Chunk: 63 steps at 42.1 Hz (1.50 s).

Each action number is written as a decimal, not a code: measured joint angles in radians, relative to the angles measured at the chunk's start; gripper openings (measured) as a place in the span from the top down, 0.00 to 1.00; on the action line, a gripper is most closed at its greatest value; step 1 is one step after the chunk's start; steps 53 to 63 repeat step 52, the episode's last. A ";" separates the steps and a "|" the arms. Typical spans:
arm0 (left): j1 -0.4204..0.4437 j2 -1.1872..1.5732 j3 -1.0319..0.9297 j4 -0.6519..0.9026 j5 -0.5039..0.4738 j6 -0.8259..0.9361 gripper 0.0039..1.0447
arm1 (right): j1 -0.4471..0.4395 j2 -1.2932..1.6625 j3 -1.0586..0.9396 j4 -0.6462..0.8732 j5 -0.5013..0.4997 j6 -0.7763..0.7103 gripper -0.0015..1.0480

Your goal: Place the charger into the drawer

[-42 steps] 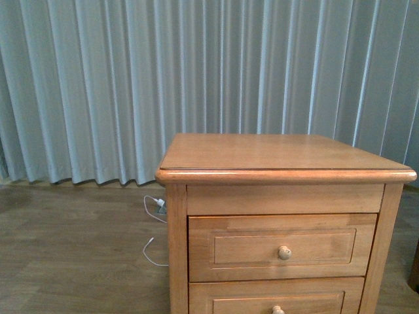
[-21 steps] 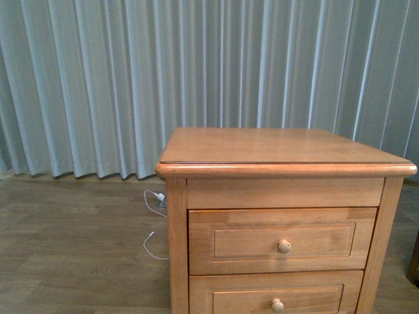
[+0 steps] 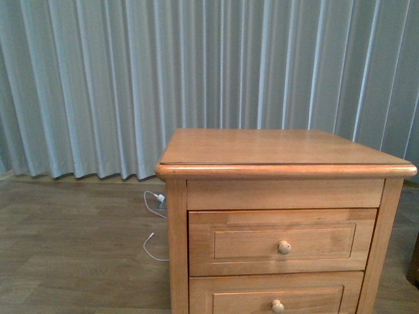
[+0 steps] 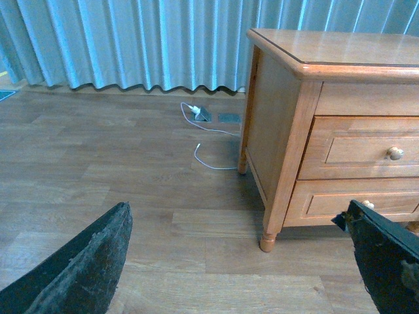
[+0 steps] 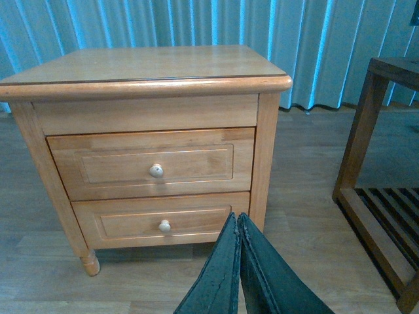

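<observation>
The charger is on the floor by the curtain, left of the nightstand. The drawer (image 3: 283, 241) is the upper, taller one of a honey-coloured nightstand; it is closed and has a round pale knob. It also shows in the right wrist view (image 5: 196, 163) and the left wrist view (image 4: 360, 148). My left gripper (image 4: 237, 212) is open and empty above the floor, to the left of the nightstand. My right gripper (image 5: 236, 219) is shut and empty, in front of the nightstand's right front corner. Neither arm shows in the front view.
The shorter lower drawer (image 5: 131, 222) is closed too. The charger's thin white cable with its white plug (image 4: 194, 108) lies on the wood floor by the curtain, left of the nightstand. A dark wooden rack (image 5: 380, 196) stands to the nightstand's right.
In the front view the nightstand sits at about the same height as one second ago, and about as much of the lower drawer shows. Nothing was grasped or opened.
</observation>
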 joint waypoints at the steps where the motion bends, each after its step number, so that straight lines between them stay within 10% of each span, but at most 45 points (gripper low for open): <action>1: 0.000 0.000 0.000 0.000 0.000 0.000 0.05 | 0.000 -0.007 0.000 -0.006 0.000 0.000 0.98; 28: 0.000 0.000 0.000 0.000 0.000 0.000 0.05 | 0.000 -0.257 0.001 -0.264 -0.001 0.000 0.98; 51: 0.000 0.000 0.000 0.000 0.000 0.000 0.05 | 0.000 -0.257 0.001 -0.264 -0.001 -0.002 0.07; 63: 0.000 0.000 0.000 0.000 0.000 0.000 0.05 | 0.000 -0.257 0.001 -0.264 -0.001 0.000 0.06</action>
